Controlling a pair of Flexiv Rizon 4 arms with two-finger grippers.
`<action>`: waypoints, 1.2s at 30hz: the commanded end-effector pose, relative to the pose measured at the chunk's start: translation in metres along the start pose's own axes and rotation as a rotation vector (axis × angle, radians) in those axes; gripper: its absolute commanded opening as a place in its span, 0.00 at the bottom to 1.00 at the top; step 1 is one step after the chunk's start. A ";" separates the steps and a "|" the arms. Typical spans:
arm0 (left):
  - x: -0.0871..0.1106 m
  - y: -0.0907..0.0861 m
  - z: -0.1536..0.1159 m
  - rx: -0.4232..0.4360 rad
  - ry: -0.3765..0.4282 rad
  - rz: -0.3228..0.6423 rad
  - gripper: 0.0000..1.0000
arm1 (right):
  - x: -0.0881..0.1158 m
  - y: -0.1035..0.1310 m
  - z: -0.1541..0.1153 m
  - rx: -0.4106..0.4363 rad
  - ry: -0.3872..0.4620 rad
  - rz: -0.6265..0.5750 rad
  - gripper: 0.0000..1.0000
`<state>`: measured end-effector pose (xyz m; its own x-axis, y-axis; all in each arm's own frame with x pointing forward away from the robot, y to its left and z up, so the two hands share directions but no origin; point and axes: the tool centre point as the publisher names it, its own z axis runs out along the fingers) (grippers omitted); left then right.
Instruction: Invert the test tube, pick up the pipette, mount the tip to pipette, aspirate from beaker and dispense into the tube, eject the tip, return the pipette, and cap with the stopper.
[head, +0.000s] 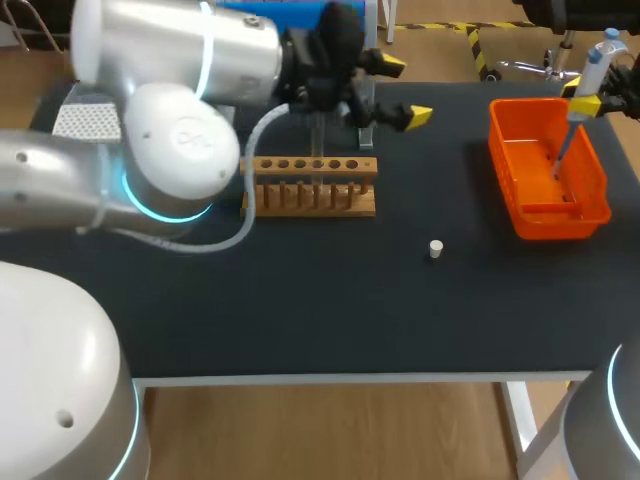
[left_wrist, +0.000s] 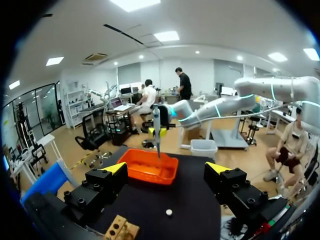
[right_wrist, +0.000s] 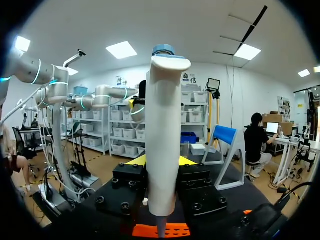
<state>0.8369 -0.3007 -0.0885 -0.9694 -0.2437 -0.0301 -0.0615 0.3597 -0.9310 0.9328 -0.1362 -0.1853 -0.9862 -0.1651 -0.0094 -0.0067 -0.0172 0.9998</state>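
Black table (head: 330, 300). The left arm (head: 170, 60) reaches in above the wooden tube rack (head: 310, 186). The left hand (head: 400, 92) is open, fingers wide apart, with nothing between them. An orange bin (head: 560, 222) sits at the table's right end. The right hand (head: 588, 103) is clamped on the pipette (head: 597, 62), held upright with its lower end over the bin. A white stopper (head: 435, 248) lies on the table between rack and bin, apart from both.

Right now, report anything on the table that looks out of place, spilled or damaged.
Nothing looks spilled or damaged. The only stray is the white stopper, alone on the bare table, apart from the wooden rack and the orange bin.
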 end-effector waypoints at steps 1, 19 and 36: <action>-0.004 -0.013 0.061 -0.032 0.007 0.002 1.00 | -0.002 0.000 -0.003 0.000 0.008 0.001 0.00; 0.002 -0.037 0.126 -0.027 0.045 -0.001 1.00 | -0.002 0.000 -0.003 0.000 0.008 0.001 0.00; 0.002 -0.037 0.126 -0.027 0.045 -0.001 0.00 | -0.002 0.000 -0.003 0.000 0.008 0.001 0.00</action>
<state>0.8671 -0.4270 -0.0999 -0.9790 -0.2036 -0.0133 -0.0669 0.3818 -0.9218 0.9328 -0.1363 -0.1854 -0.9862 -0.1652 -0.0094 -0.0067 -0.0172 0.9998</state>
